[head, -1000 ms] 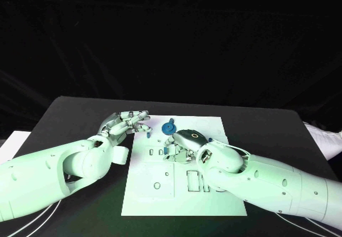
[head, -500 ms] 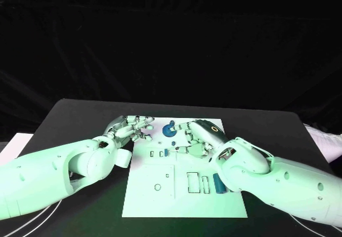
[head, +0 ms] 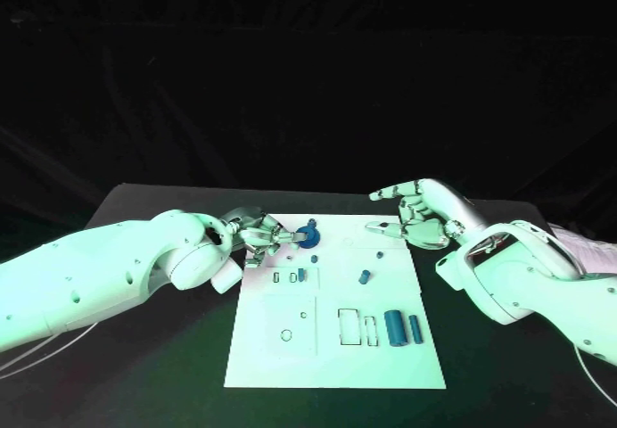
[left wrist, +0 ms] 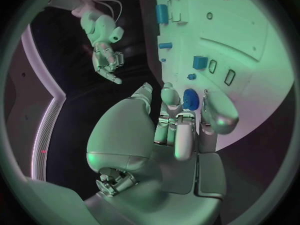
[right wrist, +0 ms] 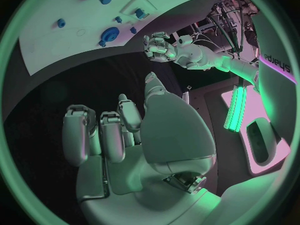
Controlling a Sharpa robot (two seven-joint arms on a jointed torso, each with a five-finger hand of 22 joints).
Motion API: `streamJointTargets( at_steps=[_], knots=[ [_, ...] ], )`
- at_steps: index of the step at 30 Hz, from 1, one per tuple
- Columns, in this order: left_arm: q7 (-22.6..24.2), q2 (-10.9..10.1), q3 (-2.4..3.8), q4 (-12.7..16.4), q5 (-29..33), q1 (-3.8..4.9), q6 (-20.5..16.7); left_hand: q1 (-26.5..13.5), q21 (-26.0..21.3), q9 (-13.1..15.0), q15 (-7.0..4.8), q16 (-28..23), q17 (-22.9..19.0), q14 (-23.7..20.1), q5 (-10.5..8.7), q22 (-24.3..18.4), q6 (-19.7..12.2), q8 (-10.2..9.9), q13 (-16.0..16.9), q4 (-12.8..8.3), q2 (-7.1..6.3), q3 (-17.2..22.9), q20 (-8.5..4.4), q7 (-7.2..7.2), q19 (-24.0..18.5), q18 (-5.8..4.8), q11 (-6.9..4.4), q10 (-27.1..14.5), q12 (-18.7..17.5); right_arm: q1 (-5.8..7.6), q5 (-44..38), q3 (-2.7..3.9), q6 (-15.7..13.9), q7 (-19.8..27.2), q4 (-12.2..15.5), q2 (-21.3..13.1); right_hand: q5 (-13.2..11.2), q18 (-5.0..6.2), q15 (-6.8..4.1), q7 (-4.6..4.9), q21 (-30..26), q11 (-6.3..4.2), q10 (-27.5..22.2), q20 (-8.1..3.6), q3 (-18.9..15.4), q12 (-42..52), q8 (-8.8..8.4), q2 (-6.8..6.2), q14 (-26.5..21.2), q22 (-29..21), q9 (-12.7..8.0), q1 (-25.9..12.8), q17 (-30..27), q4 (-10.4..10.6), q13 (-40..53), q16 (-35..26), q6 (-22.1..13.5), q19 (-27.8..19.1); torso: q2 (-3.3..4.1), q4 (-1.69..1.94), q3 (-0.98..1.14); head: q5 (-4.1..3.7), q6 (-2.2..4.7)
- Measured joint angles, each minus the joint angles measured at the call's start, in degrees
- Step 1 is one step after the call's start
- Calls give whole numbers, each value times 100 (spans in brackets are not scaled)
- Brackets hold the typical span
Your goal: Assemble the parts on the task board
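Head camera looks down; both wrist cameras share the task board [head: 337, 303].

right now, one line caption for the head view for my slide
Left hand at the blue gear on the task board; right hand raised, holding nothing.

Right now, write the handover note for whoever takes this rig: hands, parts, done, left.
Left hand: fingers at the round blue gear near the task board's far edge; whether it grips is unclear.
Right hand: raised off the board's far right corner, fingers apart, holding nothing.
Parts: small blue piece mid-board; two blue cylinders lying near the right edge.
Done: cannot judge.
Left: several outlined slots look unfilled.
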Motion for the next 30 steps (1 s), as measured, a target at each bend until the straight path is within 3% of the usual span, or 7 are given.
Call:
streamJointTargets(
  at_steps=[3,8,11,18,30],
  knots=[
    [-552,170,-1,-149,-572,115,309,-143,288,310,-60,0,0,-2,-110,386,-90,375,384,67,106,-262,-20,-77,19,-90,-43,25,380,19,230,0,33,4,-57,-59,0,0,0,0,0,0,0,0,0,0,0,0,0,-15,0,0,0,0,-8,-13,0,0,-23,-35,25,36,-24],
    [-1222,440,-6,-382,-1381,220,701,-198,598,1025,-106,0,-1,3,-188,824,-381,1103,879,88,232,-674,-81,-150,36,-91,-133,160,841,35,474,0,104,0,-146,-115,0,0,0,1,0,-20,-20,21,0,0,0,0,0,-32,7,0,0,0,-14,-32,40,-21,-39,-84,53,66,-46],
    [-1435,590,-10,-484,-1650,248,866,-229,684,1242,-134,0,-1,5,-287,949,-462,1291,991,96,285,-807,-81,-169,36,-179,-157,182,943,39,547,0,139,-12,-180,-122,0,0,0,1,0,-20,-20,21,0,0,0,0,0,-34,7,0,0,0,-16,-32,40,-21,-43,-98,63,71,-57],
    [-1714,913,-34,-757,-2074,291,1226,-312,834,1574,-141,0,-1,-2,-372,1179,-555,1541,1180,95,368,-1059,-81,-202,36,-179,-174,281,1097,42,649,-1,216,-50,-224,-111,23,0,0,1,-25,-20,-20,21,0,-25,0,23,0,-73,13,23,0,0,-42,-67,39,-21,-43,-99,68,84,-85],
    [-1925,1218,-112,-1028,-2403,311,1848,-312,904,1733,-141,0,-2,-2,-372,1288,-595,1619,1263,94,368,-1188,-89,-202,28,-179,-192,300,1142,44,696,-1,322,-125,-267,-94,60,0,0,-18,-52,-41,-41,-2,0,-48,0,23,0,-113,14,23,4,0,-64,-98,58,-43,-39,-104,46,91,-150]
  ],
)
